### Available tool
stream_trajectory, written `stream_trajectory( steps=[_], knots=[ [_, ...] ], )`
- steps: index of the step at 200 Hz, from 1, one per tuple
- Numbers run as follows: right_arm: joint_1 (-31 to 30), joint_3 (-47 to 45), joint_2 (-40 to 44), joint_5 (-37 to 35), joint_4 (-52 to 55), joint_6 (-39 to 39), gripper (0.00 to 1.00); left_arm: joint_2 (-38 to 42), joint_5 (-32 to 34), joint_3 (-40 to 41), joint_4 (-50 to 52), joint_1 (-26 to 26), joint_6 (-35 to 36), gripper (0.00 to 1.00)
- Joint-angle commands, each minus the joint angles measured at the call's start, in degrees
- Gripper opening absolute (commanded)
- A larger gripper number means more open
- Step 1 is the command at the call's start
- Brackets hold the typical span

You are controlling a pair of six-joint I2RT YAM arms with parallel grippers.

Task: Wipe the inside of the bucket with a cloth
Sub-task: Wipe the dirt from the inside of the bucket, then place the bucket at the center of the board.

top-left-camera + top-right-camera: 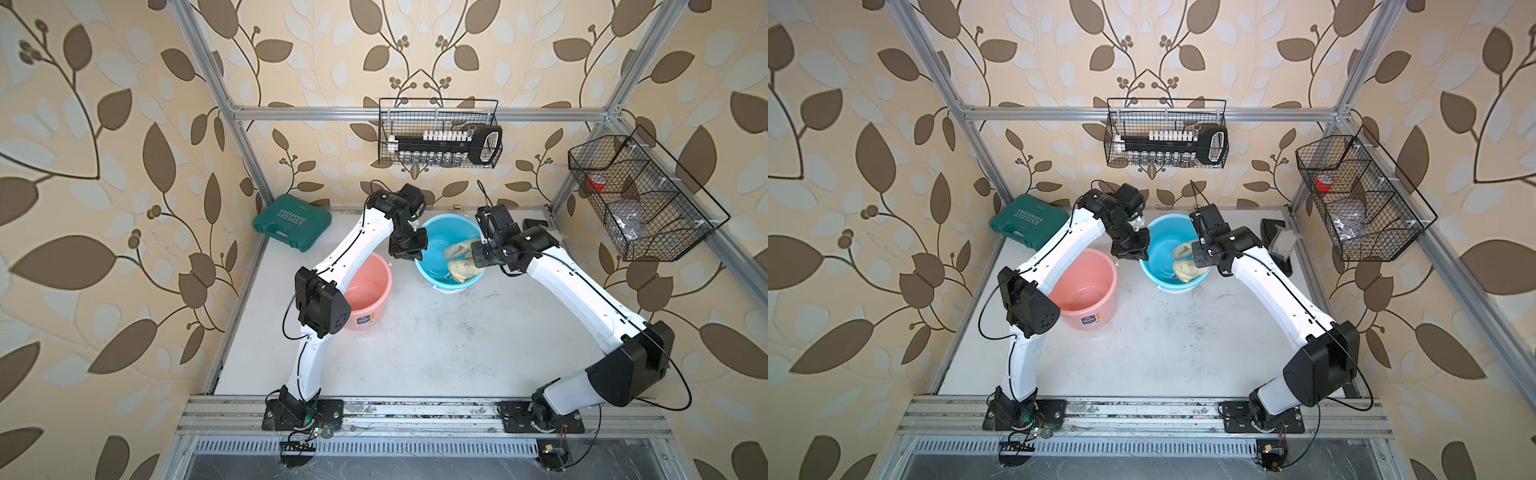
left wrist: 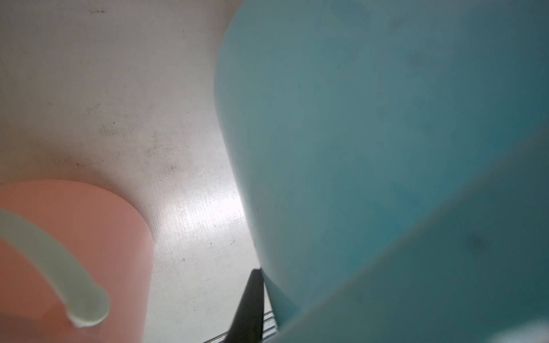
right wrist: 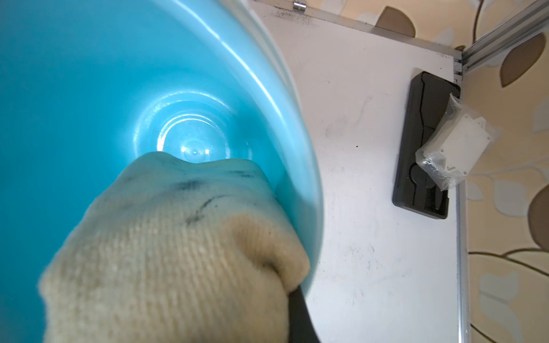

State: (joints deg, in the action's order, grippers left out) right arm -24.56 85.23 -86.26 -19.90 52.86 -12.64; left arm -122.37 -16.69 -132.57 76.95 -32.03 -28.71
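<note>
Blue bucket (image 1: 432, 245) (image 1: 1156, 245) stands on the white table (image 1: 436, 345), rear-centre, w/ a pink bucket (image 1: 370, 291) (image 1: 1088, 291) just beside it on the left arm's side; they're close but apart, a strip of table shows btwn them in the left wrist view. Left gripper (image 1: 408, 248) (image 1: 1130, 248) is clamped on the blue bucket's rim. One dark finger (image 2: 249, 306) lies against the outside of the wall (image 2: 356, 133); the other is hidden behind it. Right gripper (image 1: 473, 259) (image 1: 1196, 259) reaches in from the opp. side, jaws clenched on the cloth (image 1: 461, 269) (image 1: 1185, 270). Cloth (image 3: 178, 237) is pale yellow w/ dark smudges, bunched round the fingers and pressed to the inner wall (image 3: 89, 89) near the rim, above the bare btm. Green tool case (image 1: 291, 222) sits in the rear left corner. A black tray (image 3: 421, 148) w/ a clear bag (image 3: 454, 142) on it is in the rear right corner.
</note>
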Motion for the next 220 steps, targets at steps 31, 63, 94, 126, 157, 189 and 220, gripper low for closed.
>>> stream_trajectory(
  steps=[31, 63, 94, 126, 157, 189, 220],
  knots=[
    [0.65, -2.96, 1.35, -6.23, 8.00, -2.49, 0.00, 1.41, 0.34, -2.82, 1.63, 1.62, -0.53, 0.00],
    [3.99, -4.84, 3.12, -11.31, 8.60, -6.00, 0.00, 2.28, -0.37, -2.65, 1.57, 1.78, -0.49, 0.00],
    [8.97, -5.70, 6.19, -11.30, 8.05, -6.42, 0.00, 3.17, -2.02, -2.43, 1.93, 1.73, -0.55, 0.00],
    [11.04, -8.61, 14.21, -11.97, 4.41, -6.85, 0.00, 3.12, -5.11, -1.97, 1.81, 1.82, -1.08, 0.00],
    [11.56, -12.28, 22.80, -5.01, -0.34, -6.75, 0.00, 1.21, -7.87, -2.93, 2.98, 1.82, -1.92, 0.00],
    [13.04, -12.51, 26.23, 5.41, -2.95, -5.24, 0.00, -0.80, -10.05, -3.04, 2.69, 1.82, -2.57, 0.00],
    [14.60, -11.60, 24.87, 12.62, -2.95, -4.50, 0.00, -2.99, -12.24, -3.39, 2.64, 1.80, -2.68, 0.00]
  ],
)
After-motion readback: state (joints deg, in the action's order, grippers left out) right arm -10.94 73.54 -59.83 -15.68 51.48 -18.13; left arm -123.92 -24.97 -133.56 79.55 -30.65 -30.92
